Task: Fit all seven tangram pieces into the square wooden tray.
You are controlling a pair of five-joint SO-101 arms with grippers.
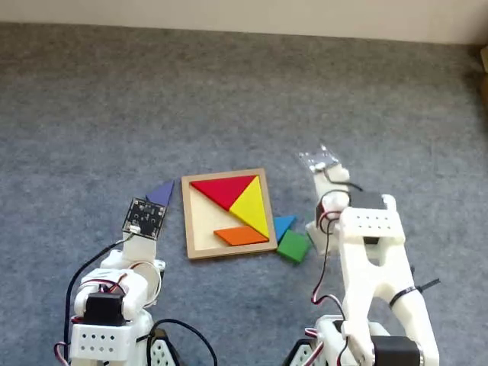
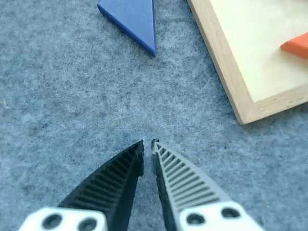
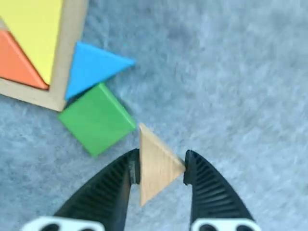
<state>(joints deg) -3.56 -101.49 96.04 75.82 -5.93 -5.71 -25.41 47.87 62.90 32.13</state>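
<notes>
Currently we record seven pieces, three of them seated.

- The tray (image 1: 186, 217) sits mid-table. The red triangle (image 1: 226, 189) and yellow triangle (image 1: 253, 206) fill its far-right corner, and the orange piece (image 1: 240, 235) lies along its near edge. Its left half is mostly bare.
- Loose pieces: the blue triangle (image 1: 284, 226) and green square (image 1: 293, 246) lie outside the tray's near-right corner, and the dark blue triangle (image 1: 161, 194) lies off its far-left corner.
- The right gripper (image 3: 160, 166) is clamped on the wooden triangle (image 3: 153, 154), just beside the green square.
- The left gripper (image 2: 147, 143) is pinched together on nothing, over bare table.

The step, as we judge it: carry the wooden triangle over the rim, turn it to match a bare corner, lower it flat, then let go.

The right wrist view gives us the grip. The high view gives us the tray's mostly bare half.
</notes>
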